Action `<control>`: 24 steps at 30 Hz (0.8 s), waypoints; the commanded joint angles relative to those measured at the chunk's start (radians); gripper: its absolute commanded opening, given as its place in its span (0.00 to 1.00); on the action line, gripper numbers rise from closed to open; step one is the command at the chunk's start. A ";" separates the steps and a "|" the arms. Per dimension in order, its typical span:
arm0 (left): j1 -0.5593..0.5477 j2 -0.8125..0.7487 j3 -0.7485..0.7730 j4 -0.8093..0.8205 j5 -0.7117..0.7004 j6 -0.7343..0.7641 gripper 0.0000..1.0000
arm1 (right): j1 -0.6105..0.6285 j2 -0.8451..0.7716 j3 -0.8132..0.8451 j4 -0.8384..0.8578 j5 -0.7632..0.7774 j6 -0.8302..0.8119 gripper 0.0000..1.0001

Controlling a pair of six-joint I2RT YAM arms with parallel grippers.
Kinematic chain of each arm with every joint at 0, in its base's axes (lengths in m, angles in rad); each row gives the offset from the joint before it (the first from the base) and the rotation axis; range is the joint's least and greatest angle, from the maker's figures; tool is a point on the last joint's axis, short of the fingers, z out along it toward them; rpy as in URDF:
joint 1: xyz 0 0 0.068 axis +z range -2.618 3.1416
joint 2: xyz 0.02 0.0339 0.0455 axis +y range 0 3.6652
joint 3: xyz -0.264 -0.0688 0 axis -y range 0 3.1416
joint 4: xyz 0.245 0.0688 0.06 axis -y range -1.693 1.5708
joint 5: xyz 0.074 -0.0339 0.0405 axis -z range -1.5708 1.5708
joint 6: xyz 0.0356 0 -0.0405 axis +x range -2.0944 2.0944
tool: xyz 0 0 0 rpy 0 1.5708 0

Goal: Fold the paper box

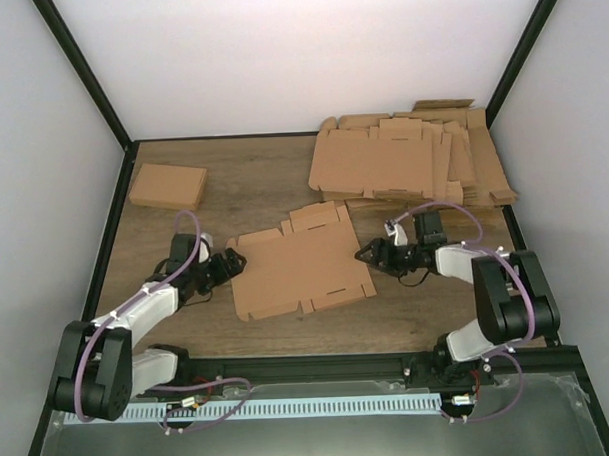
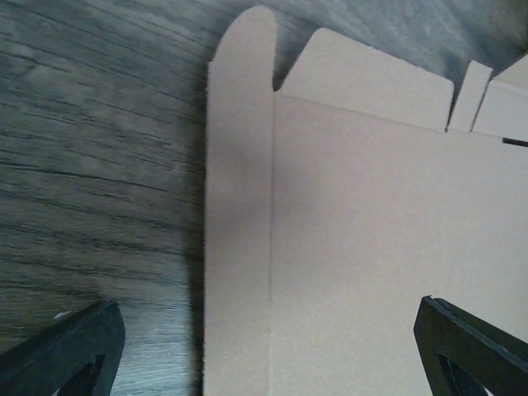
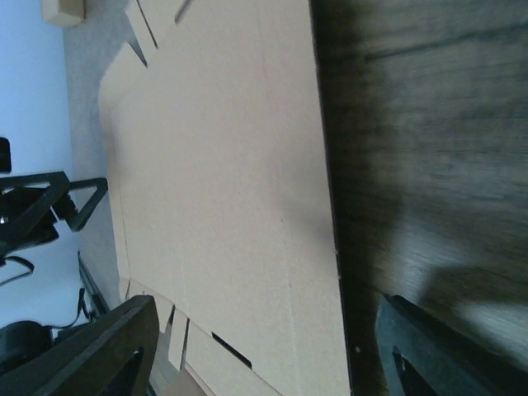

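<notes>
- Between the two hands, at mid-bench, the paper box (image 1: pixel 301 273) lies flat and unfolded with its flaps spread. Its long axis runs across the bench (image 1: pixel 253 185) from one hand to the other, slightly skewed.
- Left hand (image 1: pixel 232 261): at the box's left short edge, fingers spread wide, holding nothing. My wrist view shows the rounded end flap lying between them.
- Right hand (image 1: pixel 366 254): at the right short edge, fingers also apart and empty, with the box edge running between them.
- I judge neither arm nearer; each faces its own end flap.
- Bench is dark, matte wood grain. A pile of like sheets (image 1: pixel 407 159) sits back right and a folded-up brown box (image 1: pixel 168 186) back left, the pile almost touching the work, the brown box well apart from it.
- White walls and black frame posts enclose the space.
</notes>
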 commanded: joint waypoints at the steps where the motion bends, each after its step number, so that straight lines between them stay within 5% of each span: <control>1: -0.003 0.035 0.003 0.016 0.001 -0.035 0.97 | 0.002 0.080 0.015 0.105 -0.133 0.021 0.71; 8: -0.003 0.120 -0.022 0.116 0.092 -0.061 0.82 | 0.002 0.118 -0.005 0.157 -0.151 0.044 0.54; 24: -0.003 0.184 -0.024 0.185 0.139 -0.065 0.82 | 0.004 0.138 -0.068 0.281 -0.247 0.073 0.23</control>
